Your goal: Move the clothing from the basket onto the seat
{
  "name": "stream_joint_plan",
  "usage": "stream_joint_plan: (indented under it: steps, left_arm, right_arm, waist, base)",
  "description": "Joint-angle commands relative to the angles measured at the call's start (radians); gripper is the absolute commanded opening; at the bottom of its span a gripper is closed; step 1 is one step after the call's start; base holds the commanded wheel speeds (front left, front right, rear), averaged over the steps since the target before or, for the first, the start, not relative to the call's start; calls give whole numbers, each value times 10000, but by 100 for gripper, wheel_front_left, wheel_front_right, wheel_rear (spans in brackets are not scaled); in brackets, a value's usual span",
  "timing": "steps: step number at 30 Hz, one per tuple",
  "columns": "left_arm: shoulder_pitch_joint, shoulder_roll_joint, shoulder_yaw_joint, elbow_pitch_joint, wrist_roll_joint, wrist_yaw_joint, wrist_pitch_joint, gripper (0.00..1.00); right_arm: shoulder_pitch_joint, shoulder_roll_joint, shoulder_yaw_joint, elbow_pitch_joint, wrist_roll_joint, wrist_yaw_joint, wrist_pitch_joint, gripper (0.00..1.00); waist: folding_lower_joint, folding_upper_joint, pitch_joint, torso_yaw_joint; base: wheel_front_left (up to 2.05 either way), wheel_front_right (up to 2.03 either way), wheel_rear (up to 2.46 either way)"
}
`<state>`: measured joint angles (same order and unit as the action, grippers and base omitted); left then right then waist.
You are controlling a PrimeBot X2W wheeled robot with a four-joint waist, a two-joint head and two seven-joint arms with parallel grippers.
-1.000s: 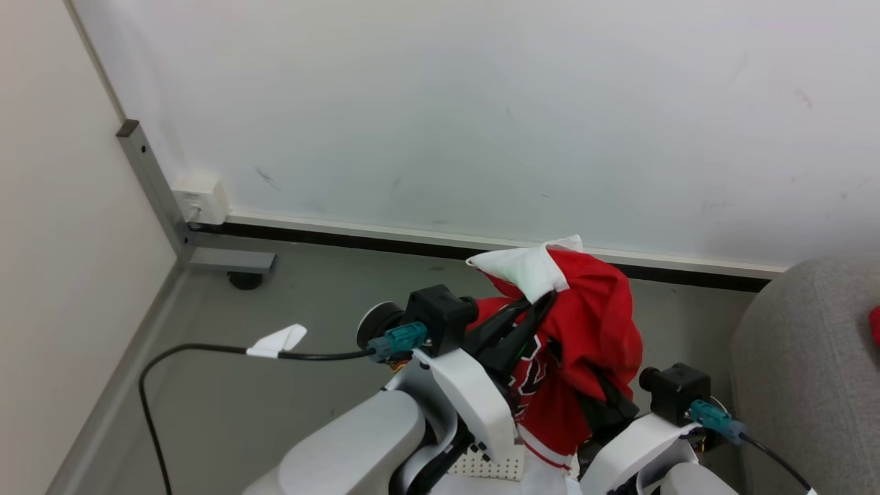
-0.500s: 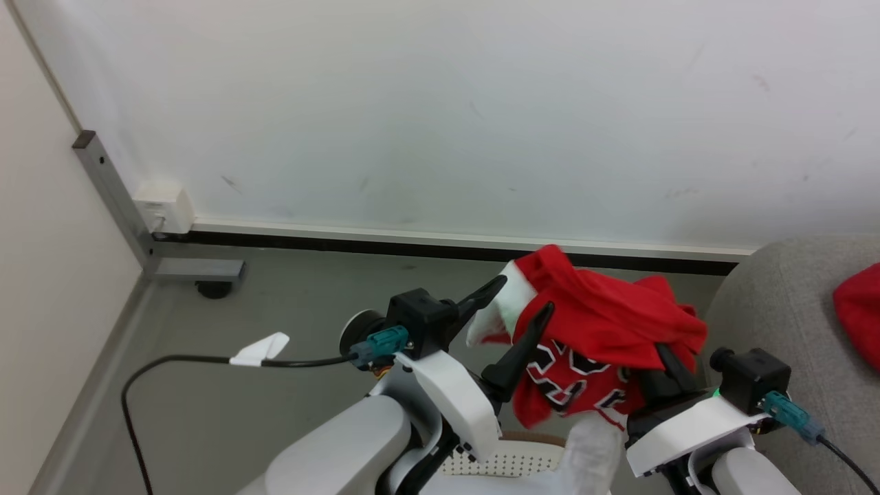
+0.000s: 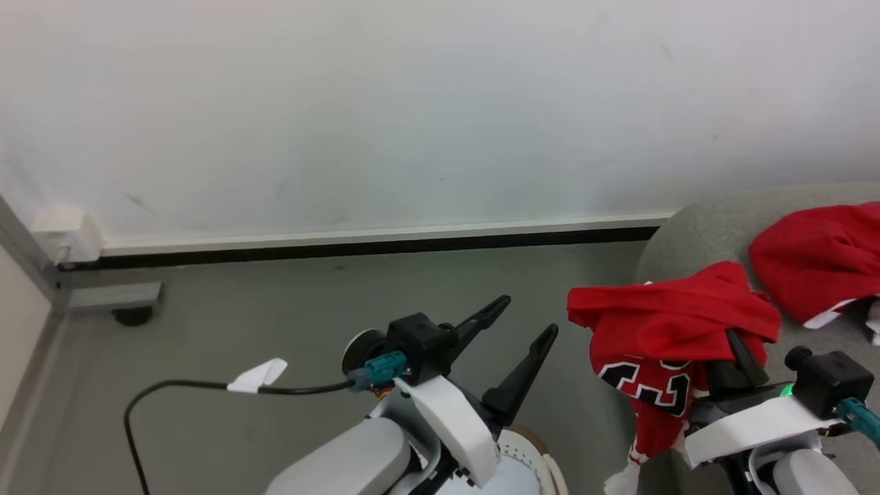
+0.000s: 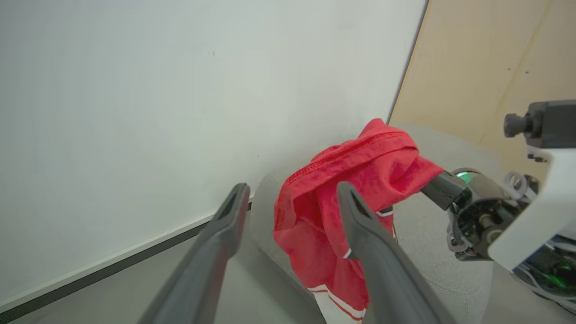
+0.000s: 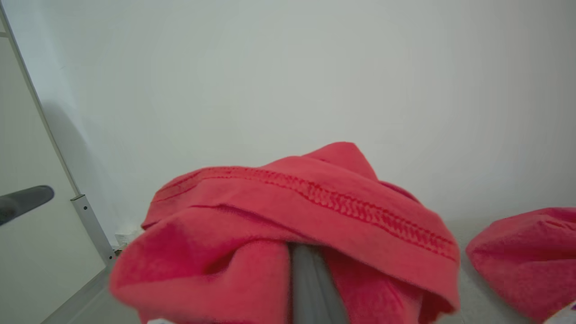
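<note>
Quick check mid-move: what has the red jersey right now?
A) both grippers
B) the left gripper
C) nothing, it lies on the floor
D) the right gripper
D: the jersey hangs draped over the right gripper by the sofa's edge, while the left gripper stands open and empty.

light: bright, even | shadows: soft | wrist views: slightly blurred
</note>
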<state>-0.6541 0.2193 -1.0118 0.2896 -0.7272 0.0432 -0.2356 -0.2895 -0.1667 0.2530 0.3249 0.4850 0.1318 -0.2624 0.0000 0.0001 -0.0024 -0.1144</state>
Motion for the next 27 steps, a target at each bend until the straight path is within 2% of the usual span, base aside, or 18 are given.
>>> stream_joint_plan:
  steps: [1, 14, 20, 27]
  left_arm:
    - [143, 19, 34, -18, 134, -19, -120, 100]
    - [552, -117, 198, -20, 686, -76, -281, 100]
    - [691, -195, 275, 29, 835, -139, -289, 100]
    - [806, -317, 438, 153, 1069, -286, -294, 100]
  right_arm:
    - [108, -151, -124, -155, -56, -23, -33, 0]
    - [586, -670, -719, -1124, -61, -23, -33, 0]
    - [738, -734, -695, -1222, 19, -23, -33, 0]
    - [840, -702, -786, -1273, 68, -23, -34, 0]
  waist:
    - [0, -1, 76, -517]
    - [0, -1, 309, -2493]
    - [0, -1, 337, -2890]
    - [0, -1, 376, -3012]
  base:
    - [0, 0, 0]
    - [0, 0, 0]
    - [0, 0, 0]
    - [0, 0, 0]
